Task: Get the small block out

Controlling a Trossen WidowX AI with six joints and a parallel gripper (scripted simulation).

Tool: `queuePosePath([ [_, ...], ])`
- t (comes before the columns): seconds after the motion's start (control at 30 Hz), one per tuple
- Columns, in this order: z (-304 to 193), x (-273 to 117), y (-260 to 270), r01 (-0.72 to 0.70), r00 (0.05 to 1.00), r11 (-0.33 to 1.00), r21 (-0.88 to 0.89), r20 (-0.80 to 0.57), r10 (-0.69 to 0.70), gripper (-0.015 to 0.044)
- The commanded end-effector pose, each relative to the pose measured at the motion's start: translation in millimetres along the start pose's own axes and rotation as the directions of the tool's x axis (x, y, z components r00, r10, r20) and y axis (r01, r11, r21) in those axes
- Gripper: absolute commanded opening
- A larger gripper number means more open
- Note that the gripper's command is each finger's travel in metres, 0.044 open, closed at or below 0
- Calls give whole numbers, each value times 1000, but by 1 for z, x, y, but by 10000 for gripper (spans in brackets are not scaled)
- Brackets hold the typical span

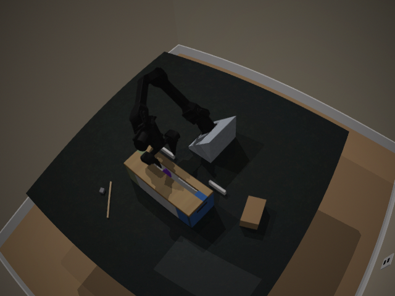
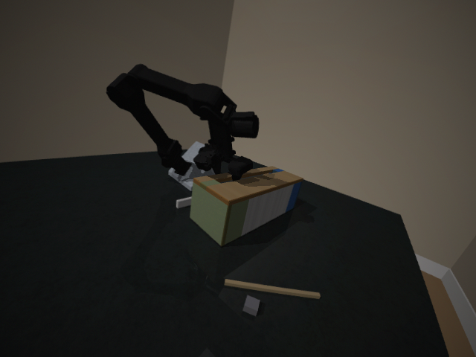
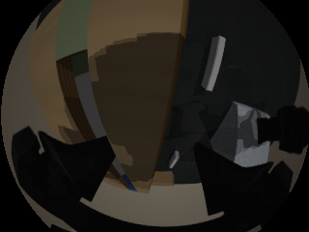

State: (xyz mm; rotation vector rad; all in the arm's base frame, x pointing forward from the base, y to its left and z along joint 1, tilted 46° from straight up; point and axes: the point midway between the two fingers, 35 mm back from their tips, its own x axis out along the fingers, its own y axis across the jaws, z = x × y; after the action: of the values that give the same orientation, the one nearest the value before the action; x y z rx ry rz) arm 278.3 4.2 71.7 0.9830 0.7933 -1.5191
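The arm (image 2: 169,90) is presenting as uniformly matte black throughout, with no visible colour banding. Its links are showing as blocky, rounded-edged segments joined by thicker knuckle housings. A stubby cylindrical housing (image 2: 244,124) is projecting from the wrist section, its face appearing finely ribbed. No pale marking is showing on the forearm end near that cylinder. The gripper (image 2: 222,166) is appearing as two dark, chunky fingers tapering to wedge-shaped tips. Cables, screws and lettering are not being resolved in the dim views.
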Motion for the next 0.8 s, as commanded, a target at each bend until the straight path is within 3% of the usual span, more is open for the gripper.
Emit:
queuePosePath([
  [0.0,4,8,-1,0,1000,1000,-2,4,0,400],
  [0.77,-24,21,-1,0,1000,1000,1,0,0,400],
])
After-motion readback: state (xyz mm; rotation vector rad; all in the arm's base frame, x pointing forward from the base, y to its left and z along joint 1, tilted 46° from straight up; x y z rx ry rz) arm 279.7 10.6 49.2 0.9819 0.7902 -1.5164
